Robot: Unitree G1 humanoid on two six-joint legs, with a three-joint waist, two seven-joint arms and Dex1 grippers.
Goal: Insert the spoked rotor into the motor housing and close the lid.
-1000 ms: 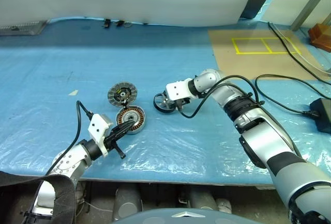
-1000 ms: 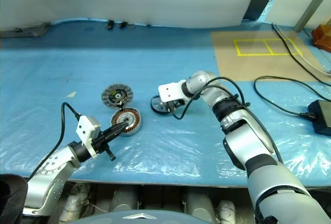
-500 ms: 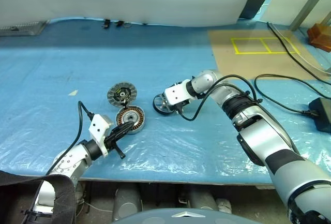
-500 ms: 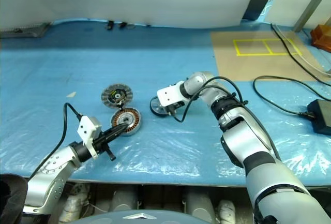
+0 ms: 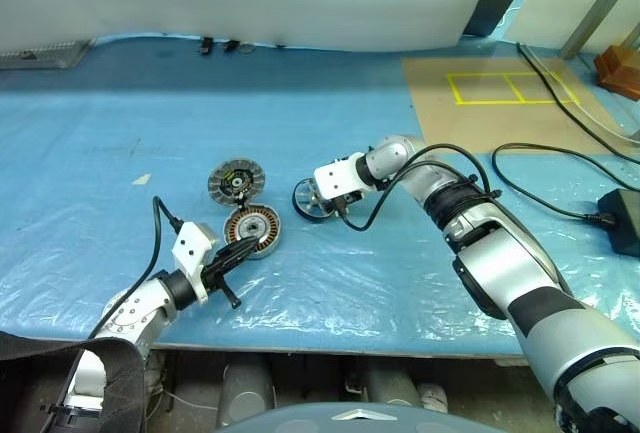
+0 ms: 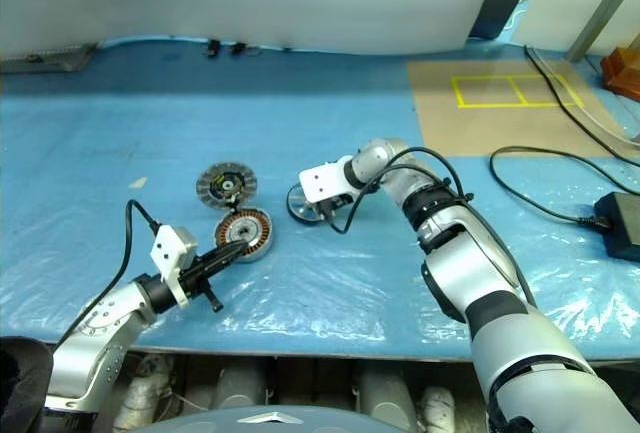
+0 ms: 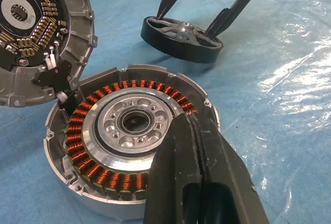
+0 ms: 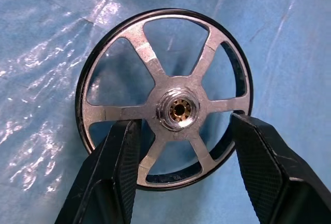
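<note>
While the right gripper stands spread over the spoked rotor, the step in hand looks like the pick-up: closing on the wheel so it can be carried across to the motor housing. To do it well, I judge the fingers should settle evenly on opposite sides of the dark rim and not catch a spoke (a pad slipping through an open gap could tip the wheel), and the wheel should be kept level for the move, since its hub has to meet the bore in the middle of the copper ring.

From the head views, the wheel is tilted, one side raised off the blue plastic-covered table, just to the right of the housing, with the lid beside the housing on its far side, segmented face up. These views give the layout but not the grip.

Looking along the right wrist camera, one finger sits over the wheel's open gap near the rim and the other stands just outside the rim; whether either touches, I cannot tell.

Seen from the left wrist camera, the left gripper is pressed shut and empty, hovering over the near edge of the housing. That view also shows the copper windings, the silver bearing seat, and the open fingers straddling the wheel beyond (side-on, which no head view offers).
</note>
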